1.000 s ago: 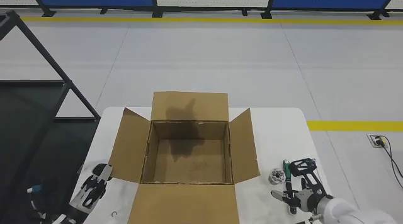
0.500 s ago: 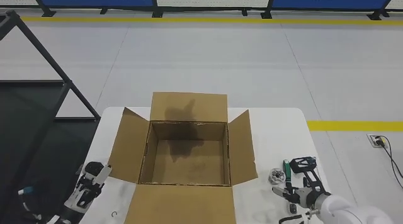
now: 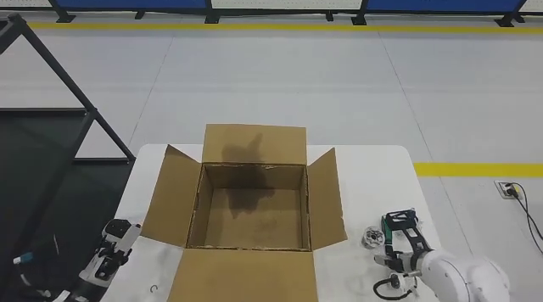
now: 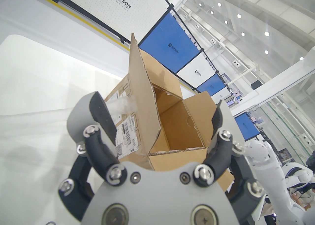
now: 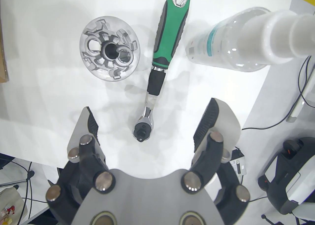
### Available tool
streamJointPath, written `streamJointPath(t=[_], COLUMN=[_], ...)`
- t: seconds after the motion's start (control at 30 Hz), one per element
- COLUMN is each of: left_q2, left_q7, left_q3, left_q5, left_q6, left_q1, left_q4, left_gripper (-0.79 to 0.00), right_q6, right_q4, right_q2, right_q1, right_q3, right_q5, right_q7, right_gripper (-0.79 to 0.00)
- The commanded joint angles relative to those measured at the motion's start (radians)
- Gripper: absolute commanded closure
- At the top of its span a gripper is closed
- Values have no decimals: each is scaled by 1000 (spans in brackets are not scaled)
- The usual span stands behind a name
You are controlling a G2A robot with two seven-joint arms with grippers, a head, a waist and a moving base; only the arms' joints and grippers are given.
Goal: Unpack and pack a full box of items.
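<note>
An open cardboard box (image 3: 246, 209) stands mid-table with its flaps spread and a bare floor inside; the left wrist view shows it too (image 4: 172, 122). My left gripper (image 3: 115, 241) (image 4: 160, 115) is open and holds nothing, off the box's left side near the table's front corner. A green-handled ratchet wrench (image 5: 165, 46) (image 3: 388, 226) lies flat right of the box. My right gripper (image 5: 149, 122) (image 3: 399, 237) hangs open above it, the wrench's head between the fingers without touching. A round metal part (image 5: 110, 48) (image 3: 372, 236) and a clear bottle (image 5: 236, 43) with a white cap lie either side of the wrench.
The white table's right edge (image 5: 260, 103) runs close past the bottle, with cables and floor beyond. A dark metal frame (image 3: 59, 98) stands left of the table. A small ring (image 3: 153, 288) lies near the front left edge.
My left gripper has drawn back toward the table's front left corner. My right gripper has moved down and slightly left and turned over the wrench. The box's flaps have shifted slightly.
</note>
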Motion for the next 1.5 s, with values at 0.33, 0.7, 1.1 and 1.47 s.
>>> streamJointPath(t=[0.33, 0.7, 1.1, 1.47], left_q2=[3, 6, 9, 11], left_q7=[6, 6, 9, 17], left_q3=[-5, -8, -9, -10], left_q5=[-11, -12, -9, -9], left_q6=[-5, -5, -6, -6], left_q1=[5, 2, 2, 2], left_q4=[3, 4, 8, 12], left_gripper=[-785, -785, -785, -785], right_q6=[46, 56, 61, 54], right_q4=[110, 168, 237, 266], right_q2=[-1, -1, -2, -1], right_q1=[76, 106, 148, 162], right_q3=[-54, -79, -110, -120], right_q5=[-37, -40, -47, -39], right_q7=[-2, -24, -32, -28], right_gripper=[-385, -345, -292, -114])
